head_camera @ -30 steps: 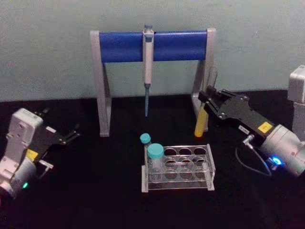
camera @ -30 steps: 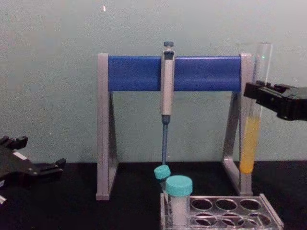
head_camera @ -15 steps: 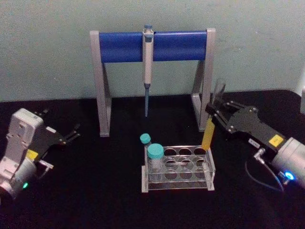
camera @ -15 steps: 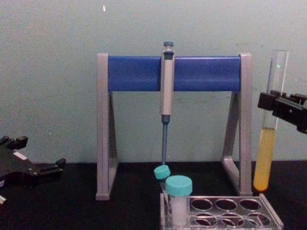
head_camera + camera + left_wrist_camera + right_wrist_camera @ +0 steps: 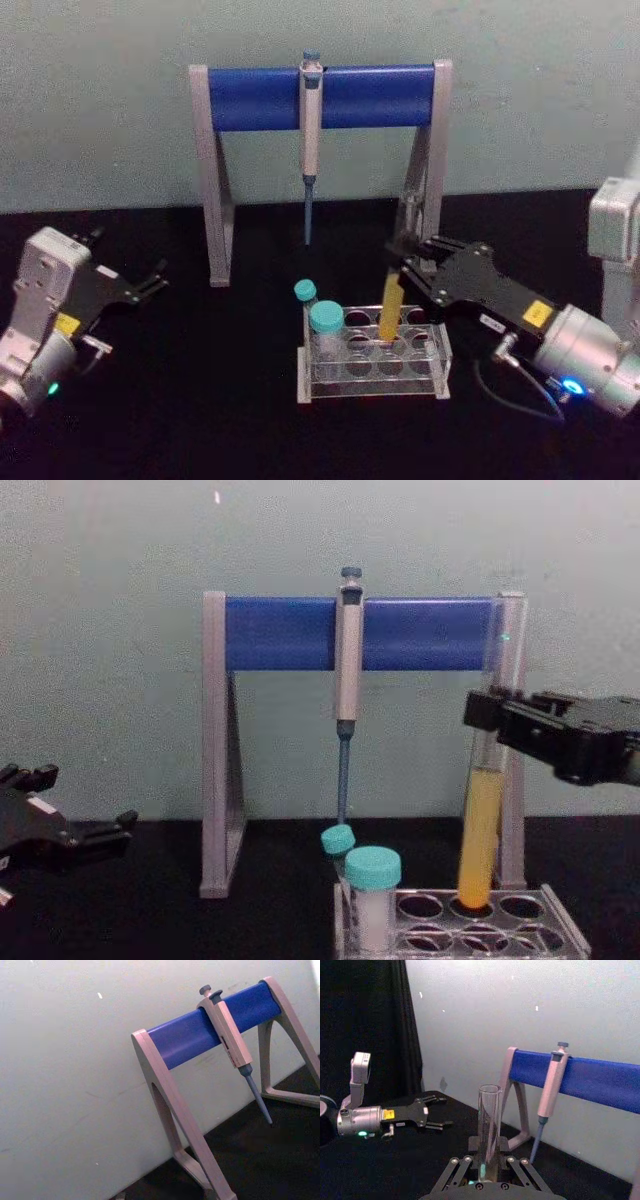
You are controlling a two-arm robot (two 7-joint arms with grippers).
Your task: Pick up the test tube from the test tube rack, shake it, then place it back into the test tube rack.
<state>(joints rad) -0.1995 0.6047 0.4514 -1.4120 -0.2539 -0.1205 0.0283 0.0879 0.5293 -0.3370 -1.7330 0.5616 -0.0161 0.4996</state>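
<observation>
- Yellow-orange liquid fills the lower part of the test tube [image 5: 391,305], a tall, clear, uncapped glass tube.
- The right claw [image 5: 405,262] is closed on the tube's clear glass, above the liquid line, and reaches in from the robot's right.
- In the chest view the test tube [image 5: 481,830] leans a little, with its open top tipped toward the robot's right. Its rounded bottom is at the mouth of a hole in the back row of the test tube rack [image 5: 562,932].
- How far the tip has gone into that hole cannot be told.
- From the head view the test tube rack [image 5: 441,352] sits on the black counter [image 5: 200,410], in front of the pipette stand [image 5: 260,98].
- Two teal-capped tubes stand at the rack's left end: a large-capped one [image 5: 326,318] in front and a smaller one [image 5: 305,291] behind it.
- A grey pipette [image 5: 311,125] hangs from the middle of the stand's blue bar, with its tip pointing down and well clear of the counter.
- The left claw [image 5: 150,281] is parked at the left side of the counter, well apart from the rack. Its fingers are spread and hold nothing.
- The right wrist view looks along the upper glass of the test tube [image 5: 489,1120], with the left claw [image 5: 433,1112] far beyond it.
</observation>
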